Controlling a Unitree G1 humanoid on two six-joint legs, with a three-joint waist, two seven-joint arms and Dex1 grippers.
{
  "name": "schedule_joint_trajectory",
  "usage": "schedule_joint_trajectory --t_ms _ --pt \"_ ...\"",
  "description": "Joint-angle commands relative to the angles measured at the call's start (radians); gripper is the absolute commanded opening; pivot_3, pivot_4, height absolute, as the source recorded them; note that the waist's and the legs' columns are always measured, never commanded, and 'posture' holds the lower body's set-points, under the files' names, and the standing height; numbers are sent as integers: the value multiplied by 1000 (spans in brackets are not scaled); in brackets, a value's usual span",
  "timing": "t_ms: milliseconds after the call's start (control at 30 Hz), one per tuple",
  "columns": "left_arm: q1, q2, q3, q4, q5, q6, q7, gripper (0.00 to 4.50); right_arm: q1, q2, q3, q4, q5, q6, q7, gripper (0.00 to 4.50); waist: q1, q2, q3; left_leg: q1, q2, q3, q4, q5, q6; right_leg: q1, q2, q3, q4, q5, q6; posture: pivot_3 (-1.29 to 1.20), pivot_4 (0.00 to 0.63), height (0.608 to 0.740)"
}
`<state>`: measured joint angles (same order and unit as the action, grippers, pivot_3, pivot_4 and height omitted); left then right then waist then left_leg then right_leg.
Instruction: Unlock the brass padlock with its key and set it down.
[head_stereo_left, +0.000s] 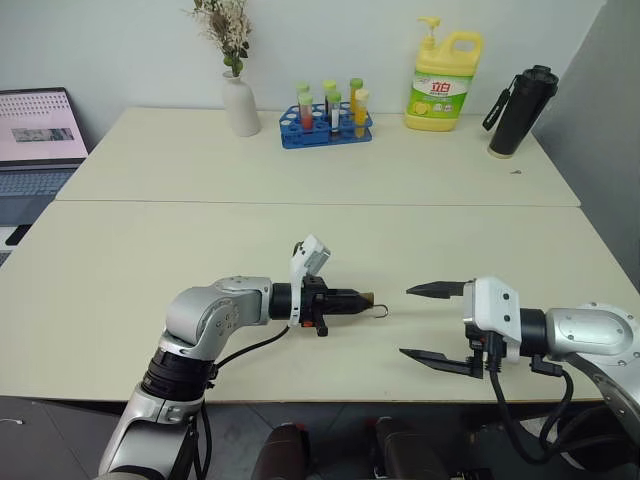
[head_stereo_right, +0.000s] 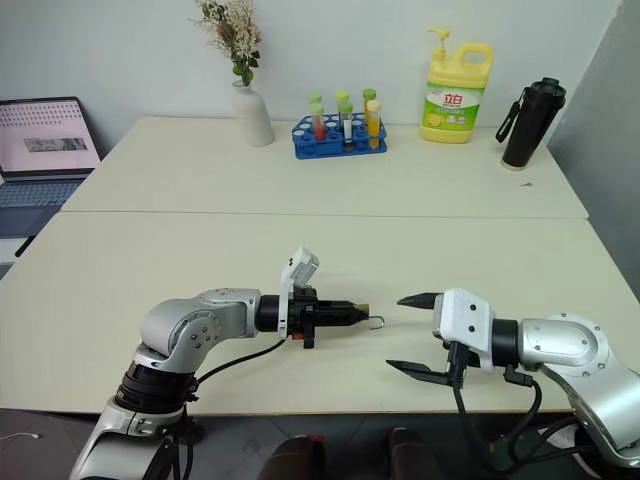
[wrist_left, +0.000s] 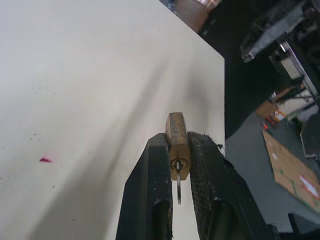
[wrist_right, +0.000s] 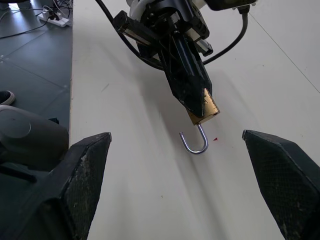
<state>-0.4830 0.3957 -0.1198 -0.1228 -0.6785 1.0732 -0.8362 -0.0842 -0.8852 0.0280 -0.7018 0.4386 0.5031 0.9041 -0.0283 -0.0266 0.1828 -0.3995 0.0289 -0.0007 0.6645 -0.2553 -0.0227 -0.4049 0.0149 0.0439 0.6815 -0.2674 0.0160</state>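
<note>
Nearest to us, our right claw (head_stereo_left: 432, 323) hangs low over the front edge of the table (head_stereo_left: 300, 190), its two black fingers spread wide with nothing between them, pointing toward our other arm. Just beyond, our left claw (head_stereo_left: 352, 298) is pinched narrow on the padlock (wrist_right: 204, 111), holding it above the tabletop, apart from the surface. The small brass body sits wedged between the fingertips, and its thin silver shackle (wrist_right: 195, 142) juts past them toward the right claw, well short of touching it. The shackle hangs as an open hook, one leg out of the body, so we judge the unlocking done. On the left wrist camera a thin sliver of metal, which we take for the key (wrist_left: 178, 186), stands in the keyhole at the lock's bottom face, between the fingers. What is left, as we read it, is to lower the padlock to the table and let go. Farther back stand a white vase (head_stereo_left: 240, 103) of dried flowers, a blue rack of tubes (head_stereo_left: 326, 118), a yellow soap bottle (head_stereo_left: 445, 80) and a black flask (head_stereo_left: 521, 109), with a laptop (head_stereo_left: 38, 140) off at the left edge.
</note>
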Motion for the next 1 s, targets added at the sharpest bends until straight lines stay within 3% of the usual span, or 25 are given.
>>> schedule_joint_trajectory --t_ms 33,667,700,1000 --pt "12 -11 -6 13 13 -5 30 171 -37 0 33 2 -35 49 -36 4500 0 0 0 0 0 0 0 0 0 0 0 0 0 0 0 0 150 740" --pt "-20 -39 -42 78 40 4 39 171 -104 43 77 22 -75 114 -87 4500 0 0 0 0 0 0 0 0 0 0 0 0 0 0 0 0 150 740" --pt "-24 -42 -47 85 47 -1 41 901 -104 44 76 22 -76 114 -88 4500 0 0 0 0 0 0 0 0 0 0 0 0 0 0 0 0 150 740" --pt "-65 20 -16 30 125 -175 6 3755 -75 43 57 11 -74 115 -97 4500 0 0 0 0 0 0 0 0 0 0 0 0 0 0 0 0 150 740"
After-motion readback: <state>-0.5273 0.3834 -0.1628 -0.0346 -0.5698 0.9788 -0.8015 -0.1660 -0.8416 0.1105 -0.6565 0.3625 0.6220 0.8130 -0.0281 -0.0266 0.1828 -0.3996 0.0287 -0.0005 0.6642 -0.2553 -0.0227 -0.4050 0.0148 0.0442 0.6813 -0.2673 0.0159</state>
